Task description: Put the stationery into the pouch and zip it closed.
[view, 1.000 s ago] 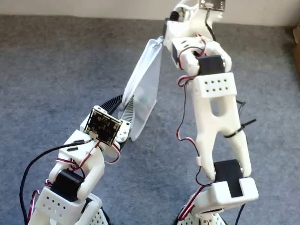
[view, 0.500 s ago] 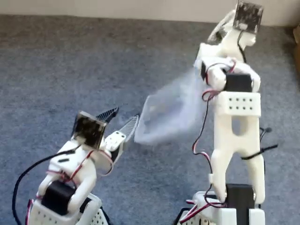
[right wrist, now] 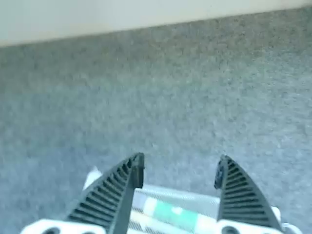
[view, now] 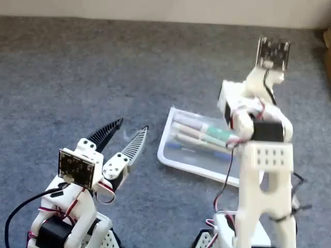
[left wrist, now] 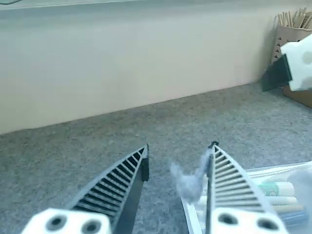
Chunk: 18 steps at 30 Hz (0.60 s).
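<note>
High view, pouch: the clear pouch [view: 181, 156] lies flat on the grey, carpet-covered desk [view: 77, 67], right of centre.
High view, stationery: the stationery [view: 199, 135], several pens and markers, lies side by side inside the pouch.
High view, left end effector: at the near left, the left end effector [view: 133, 125] hangs over bare desk just left of the pouch with its two ribbed fingers spread apart and nothing between them.
High view, obstruction: the right arm [view: 264, 165] stands over the pouch's right end and hides it, so I cannot tell how the zip stands.
Left wrist view, left end effector: the left end effector [left wrist: 180, 145] is open and empty, pointing toward the far wall [left wrist: 122, 58].
Left wrist view, pouch: the pouch [left wrist: 287, 175] lies to the right, its left corner partly hidden behind one finger.
Left wrist view, surroundings: a cardboard holder [left wrist: 292, 36] with wooden sticks [left wrist: 292, 17] stands at the far right by the wall.
Right wrist view, right end effector: the right end effector [right wrist: 181, 162] is spread wide and holds nothing, above the pouch [right wrist: 146, 192].
Right wrist view, stationery: a green-banded marker [right wrist: 168, 210] shows through the pouch between the fingers.
Right wrist view, surroundings: grey desk runs on to the far wall [right wrist: 146, 19].
</note>
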Motion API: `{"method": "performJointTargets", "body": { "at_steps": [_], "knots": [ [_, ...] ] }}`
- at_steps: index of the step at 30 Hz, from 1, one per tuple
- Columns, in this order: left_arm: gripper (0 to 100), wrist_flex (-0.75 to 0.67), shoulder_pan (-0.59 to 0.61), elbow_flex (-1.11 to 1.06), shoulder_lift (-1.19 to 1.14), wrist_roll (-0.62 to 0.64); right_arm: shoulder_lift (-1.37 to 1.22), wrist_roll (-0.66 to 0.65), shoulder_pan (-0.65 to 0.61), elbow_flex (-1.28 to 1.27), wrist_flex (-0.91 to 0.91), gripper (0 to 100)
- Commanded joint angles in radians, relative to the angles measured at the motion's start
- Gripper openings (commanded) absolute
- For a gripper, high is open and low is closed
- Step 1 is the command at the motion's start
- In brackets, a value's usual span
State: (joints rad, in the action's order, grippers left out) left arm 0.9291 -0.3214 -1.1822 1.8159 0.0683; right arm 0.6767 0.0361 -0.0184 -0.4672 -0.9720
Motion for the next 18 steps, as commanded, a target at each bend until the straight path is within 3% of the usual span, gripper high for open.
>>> {"method": "performJointTargets", "body": {
  "at_steps": [1, 12, 18],
  "knots": [
    [19, -0.037, 0.008, 0.028, 0.01, 0.005, 0.188, -0.078, 0.005, -0.064, -0.051, 21.7],
    [19, -0.031, 0.018, 0.027, 0.01, 0.005, 0.634, -0.081, 0.012, -0.386, -0.097, 21.7],
    [19, 0.101, 0.019, 0.024, 0.01, 0.003, 0.822, -0.155, 0.01, -0.572, -0.094, 21.7]
  ]
}}
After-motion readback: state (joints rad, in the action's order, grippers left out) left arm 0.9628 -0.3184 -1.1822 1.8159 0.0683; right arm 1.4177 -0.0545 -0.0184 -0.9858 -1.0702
